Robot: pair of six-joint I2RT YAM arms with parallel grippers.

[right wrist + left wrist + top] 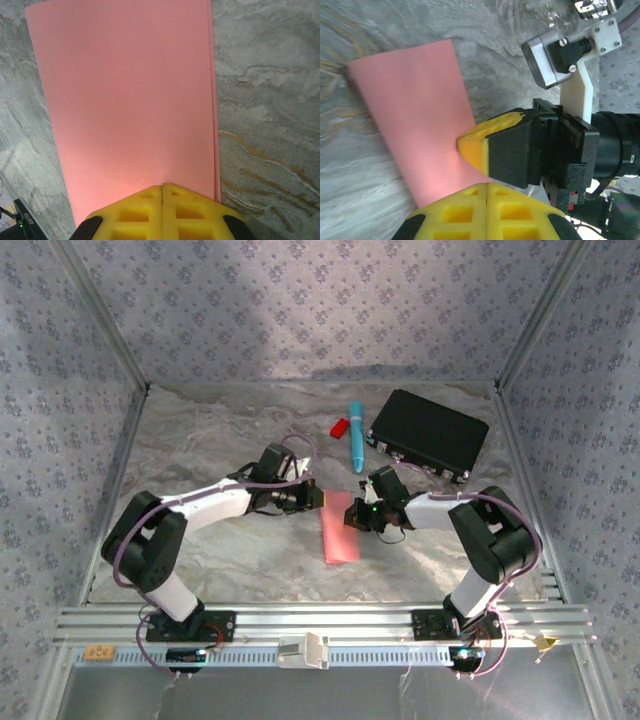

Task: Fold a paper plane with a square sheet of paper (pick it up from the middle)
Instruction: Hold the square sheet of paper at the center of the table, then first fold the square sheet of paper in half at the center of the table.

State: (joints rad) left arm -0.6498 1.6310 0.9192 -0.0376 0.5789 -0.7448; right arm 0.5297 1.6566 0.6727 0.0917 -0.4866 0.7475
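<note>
Paper: the square sheet of paper (125, 100) is thin, matte and pink-red. It is folded over into a long narrow rectangle with straight edges, and along one long side a second layer shows, slightly offset.
Where it lies: flat on the table (200, 440), between my two grippers at its far end.
Table: grey, marbled and faintly wrinkled.
My left gripper (486, 192): the blocky yellow ribbed fingers are pressed together with no gap, and their tips are up above the table at one end of the sheet. I cannot tell whether any paper is pinched between them.
My right gripper (162, 192): the yellow fingers are likewise closed tight, seam to seam, with the tips on the sheet's long edge. In my left wrist view one of its pads touches the long edge just beside my left fingers.
Behind the paper: a blue pen (356, 435), a small red plastic piece (340, 427) beside it, and a glossy black case (428, 435).
</note>
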